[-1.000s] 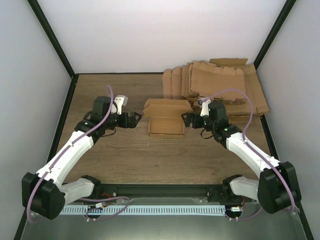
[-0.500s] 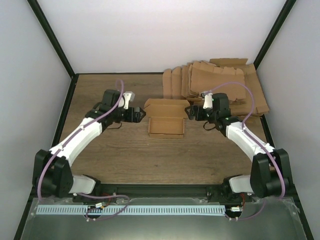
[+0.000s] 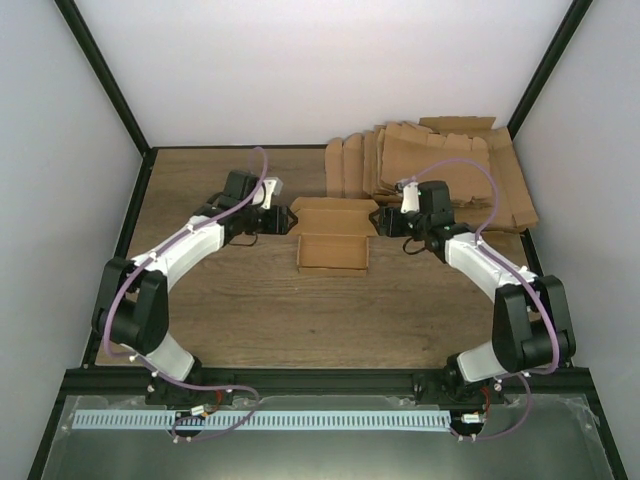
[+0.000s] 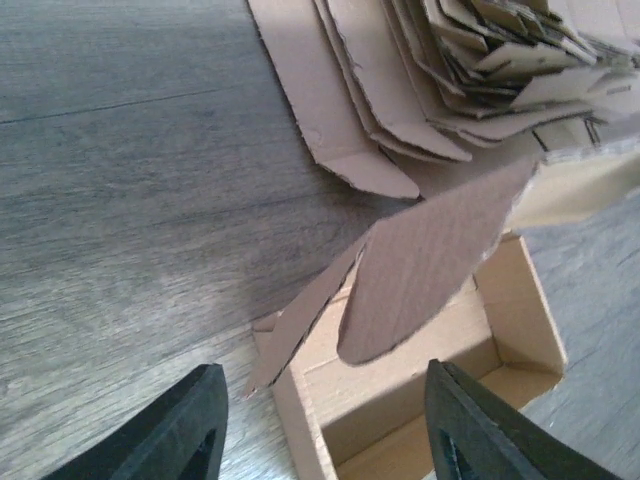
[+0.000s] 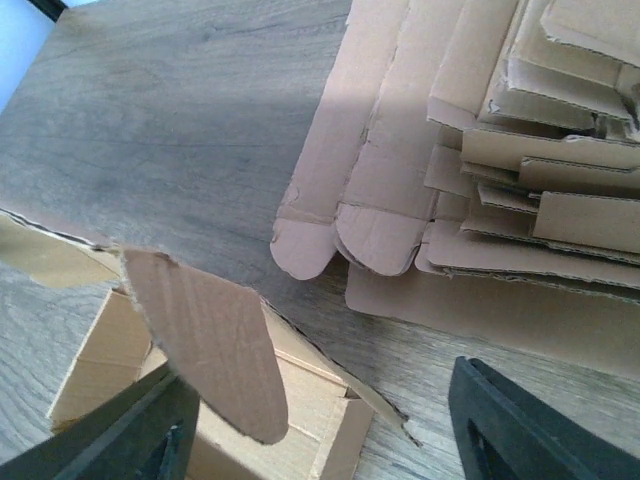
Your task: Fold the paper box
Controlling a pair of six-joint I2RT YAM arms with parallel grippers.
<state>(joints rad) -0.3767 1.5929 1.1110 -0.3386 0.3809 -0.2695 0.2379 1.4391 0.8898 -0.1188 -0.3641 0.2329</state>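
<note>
Left of center in the top view, the left claw (image 3: pixel 284 222) is spread wide w/ nothing in it, tips right by the left flap of the paper box (image 3: pixel 332 245). Box sits mid-frame on the counter (image 3: pixel 230 300), tray part formed, lid & side flaps sticking up. Right claw (image 3: pixel 381 222) same deal on the opposite side: spread, empty. Pile of flat blanks (image 3: pixel 440 170) is upper right, behind it.

My two arms are built of smooth white shell links, the left arm (image 3: pixel 185 250) and right arm (image 3: pixel 478 262) alike, joined by rounded black joint housings. A thin lilac cable (image 3: pixel 262 160) loops loosely along each. The left gripper (image 4: pixel 322 368) and right gripper (image 5: pixel 325 368) carry matte black, wedge-shaped fingers (image 4: pixel 190 430) with a recessed slot in each.
</note>
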